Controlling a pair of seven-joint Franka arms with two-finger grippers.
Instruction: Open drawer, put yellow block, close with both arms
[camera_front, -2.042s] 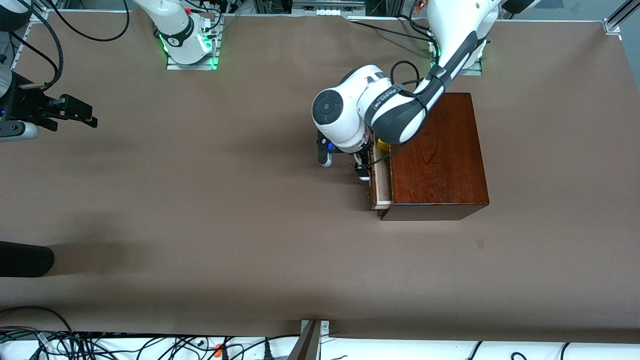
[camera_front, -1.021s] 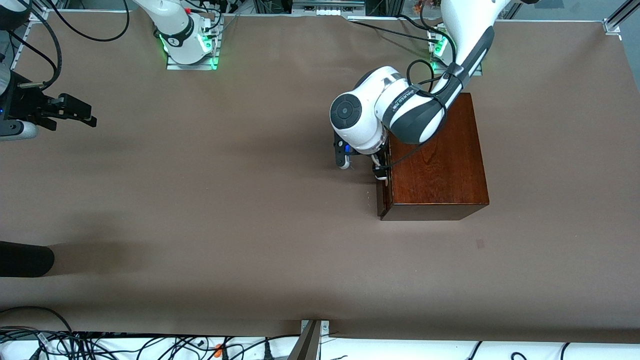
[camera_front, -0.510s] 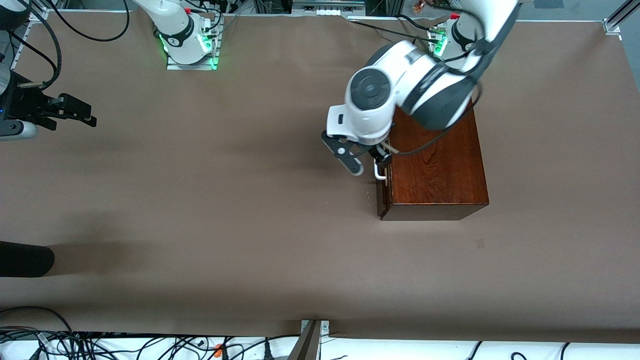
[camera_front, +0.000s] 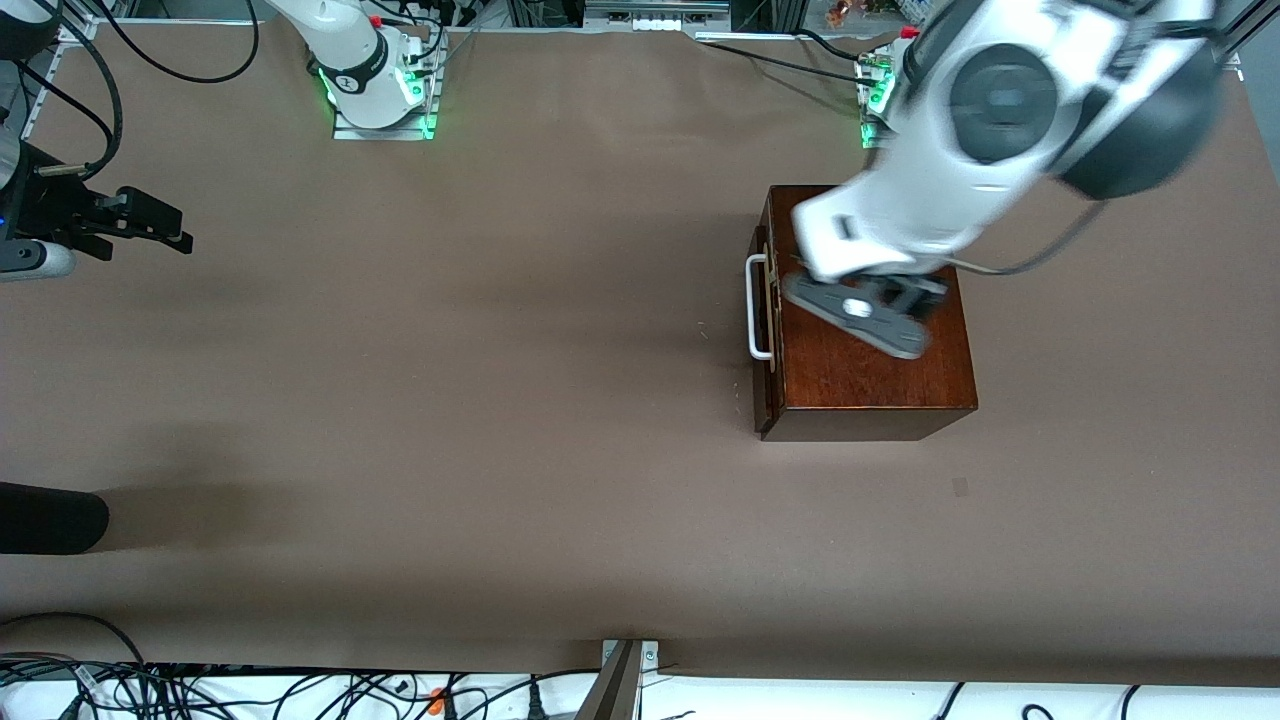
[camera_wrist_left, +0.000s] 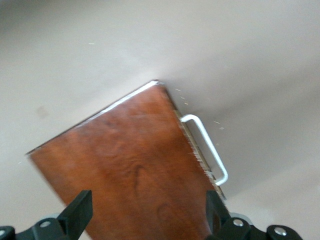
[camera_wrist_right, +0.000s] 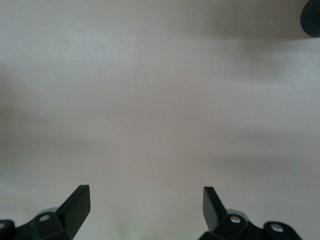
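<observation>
The wooden box sits right of centre on the brown tabletop, its drawer pushed in and the white handle facing frame left. The left gripper hangs over the box top. The right gripper waits at the left edge.

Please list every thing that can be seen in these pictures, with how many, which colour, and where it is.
wooden box: one, glossy reddish-brown, on the table toward the left arm's end.
drawer: one, dark front, pushed shut in the box.
handle: one, white bar, on the drawer front.
table: one, brown cover.
cables: many, black, along the table edge nearest the front camera.
left gripper: one, black, open, in the air over the box.
right gripper: one, black, open, waiting over bare table.
</observation>
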